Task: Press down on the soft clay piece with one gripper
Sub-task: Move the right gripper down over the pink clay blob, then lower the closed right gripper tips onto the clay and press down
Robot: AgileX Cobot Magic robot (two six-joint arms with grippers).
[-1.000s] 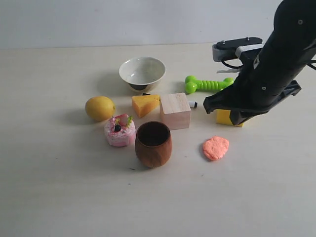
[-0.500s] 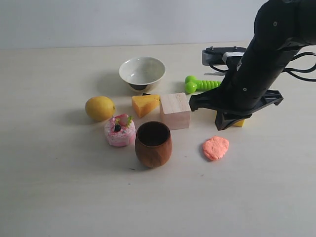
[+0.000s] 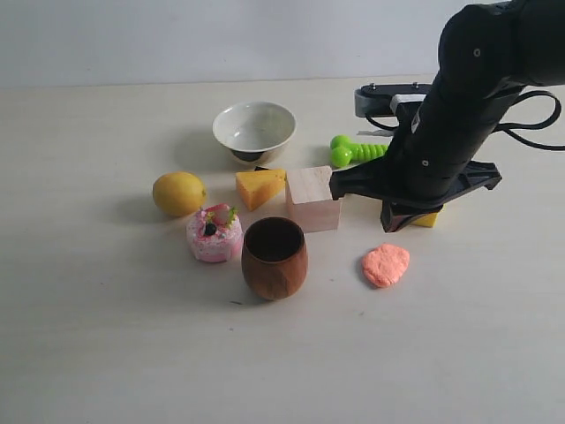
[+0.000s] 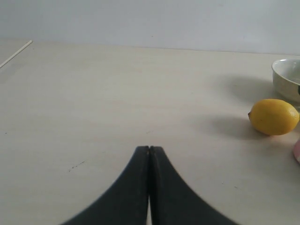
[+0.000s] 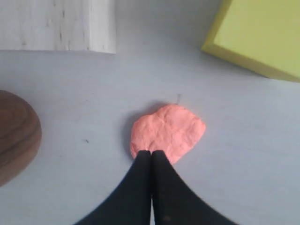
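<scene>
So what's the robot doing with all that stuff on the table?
The right gripper, shut tight, hangs just over the soft clay piece, which lies beside the wooden cup. It looks ready to press down, but it doesn't seem to be touching the clay yet. The left gripper is shut too, holding nothing, off by itself on the lemon's side of the table.

light: bright, even | shadows: soft, left of lemon (image 3: 178, 193) | blur: left claw (image 4: 149, 149), right claw (image 5: 151, 152) near lens
</scene>
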